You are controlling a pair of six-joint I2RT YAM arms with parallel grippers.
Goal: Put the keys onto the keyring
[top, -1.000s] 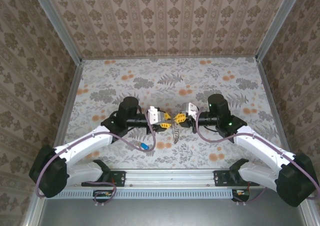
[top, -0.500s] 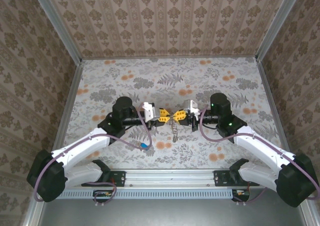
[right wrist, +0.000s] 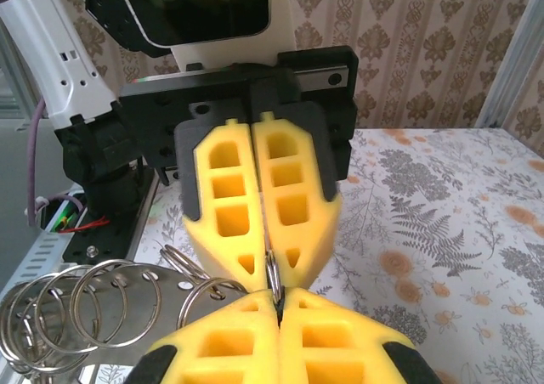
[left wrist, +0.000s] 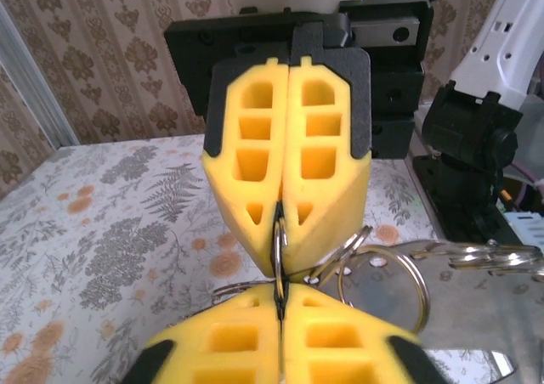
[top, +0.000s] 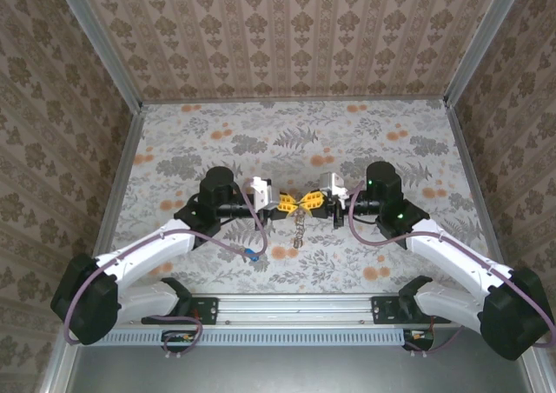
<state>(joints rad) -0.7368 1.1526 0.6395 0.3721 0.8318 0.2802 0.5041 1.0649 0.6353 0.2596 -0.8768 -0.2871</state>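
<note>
The desk [top: 261, 132] is papered in grey leaves and orange blossoms. Brown damask walls [top: 287, 36] close it in on three sides, with aluminium posts at the corners. An aluminium rail [top: 295, 306] along the near edge carries both arm bases.

Over the middle of the desk the left fingers [top: 285, 203] and right fingers [top: 311, 201] meet tip to tip. Each pair is closed, pad against pad, and the wrist views show one thin metal ring pinched in both seams at once. That ring belongs to the keyring [top: 299, 228], which up close is a flat metal strip with split rings threaded through its holes. The rest of it hangs from the pinch point towards the desk; from above it reads as no more than a thin grey-brown line.

A blue-headed key [top: 250, 256] lies on the desk beside the left arm's purple cable [top: 264, 232], apart from the hanging rings. It is too small for its blade to be made out.

In each wrist view the other arm's closed yellow pads and black finger mount take up the centre. They hide the desk behind them, and the picture edge cuts off the outer rings.
</note>
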